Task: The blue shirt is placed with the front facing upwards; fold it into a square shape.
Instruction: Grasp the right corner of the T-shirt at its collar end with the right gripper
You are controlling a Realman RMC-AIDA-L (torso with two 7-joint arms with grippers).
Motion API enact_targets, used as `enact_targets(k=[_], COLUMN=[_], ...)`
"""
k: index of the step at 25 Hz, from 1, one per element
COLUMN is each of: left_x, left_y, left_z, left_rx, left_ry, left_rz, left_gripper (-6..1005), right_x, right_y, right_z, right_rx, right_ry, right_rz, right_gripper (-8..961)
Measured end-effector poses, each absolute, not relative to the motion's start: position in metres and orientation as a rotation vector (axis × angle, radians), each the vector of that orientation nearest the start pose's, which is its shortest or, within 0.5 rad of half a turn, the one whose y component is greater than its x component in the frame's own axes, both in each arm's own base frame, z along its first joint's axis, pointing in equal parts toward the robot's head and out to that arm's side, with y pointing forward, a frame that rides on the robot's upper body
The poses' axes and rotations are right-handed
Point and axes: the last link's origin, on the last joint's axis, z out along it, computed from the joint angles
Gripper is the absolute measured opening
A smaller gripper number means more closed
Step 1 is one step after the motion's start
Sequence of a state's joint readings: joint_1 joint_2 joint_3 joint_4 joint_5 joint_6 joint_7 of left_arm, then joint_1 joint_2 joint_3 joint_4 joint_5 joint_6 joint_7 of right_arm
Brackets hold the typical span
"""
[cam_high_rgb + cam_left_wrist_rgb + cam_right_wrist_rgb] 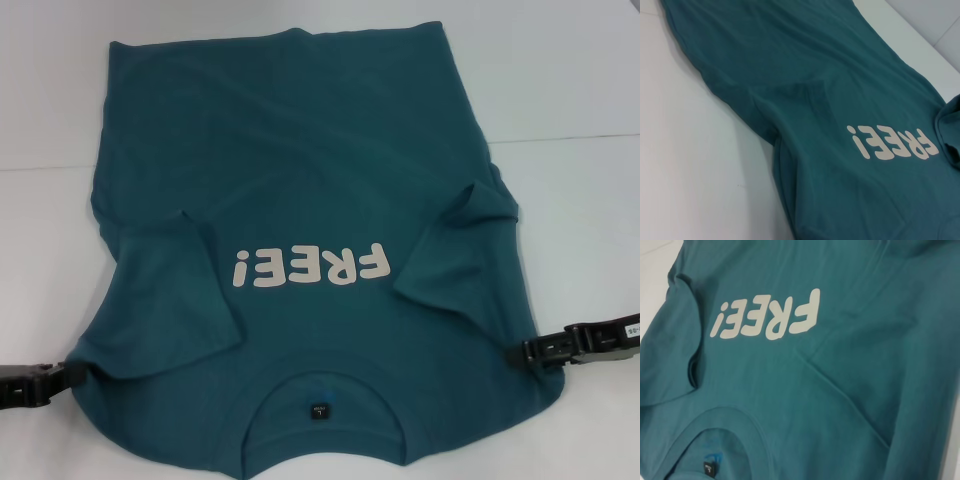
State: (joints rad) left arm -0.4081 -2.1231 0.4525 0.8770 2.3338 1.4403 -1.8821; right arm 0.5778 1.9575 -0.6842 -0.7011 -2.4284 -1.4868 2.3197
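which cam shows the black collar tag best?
Right wrist view: the black tag sits close, inside the collar of the blue shirt. Head view shows it whole but small. Left wrist view misses it, showing only the lettering.

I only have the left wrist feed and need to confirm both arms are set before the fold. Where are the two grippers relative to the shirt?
Observer: In the head view, the left gripper is at the blue shirt's near-left edge, by the shoulder.
Operator: And the other arm?
Observer: The right gripper is at the opposite edge, by the other shoulder, roughly level with the left.
Operator: My view cuts off below the lettering. Where is the collar?
Observer: The collar lies nearest the robot, with a small black tag inside it.
Operator: Are the sleeves spread out?
Observer: No, both sleeves are folded inward over the front, flanking the lettering.
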Motion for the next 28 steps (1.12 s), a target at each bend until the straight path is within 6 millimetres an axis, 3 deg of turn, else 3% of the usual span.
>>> enact_targets(k=[28], left_x=[-0.342], left_y=[0.308], left_z=[0.038], left_rx=[-2.251], left_ry=[-1.359], left_rz=[-0.433], left_gripper=[-2], right_x=[0.34], right_y=[0.332], right_z=[0.061], right_rx=[-2.174], right_ry=[1.83], right_rz=[0.133], right_gripper=[820])
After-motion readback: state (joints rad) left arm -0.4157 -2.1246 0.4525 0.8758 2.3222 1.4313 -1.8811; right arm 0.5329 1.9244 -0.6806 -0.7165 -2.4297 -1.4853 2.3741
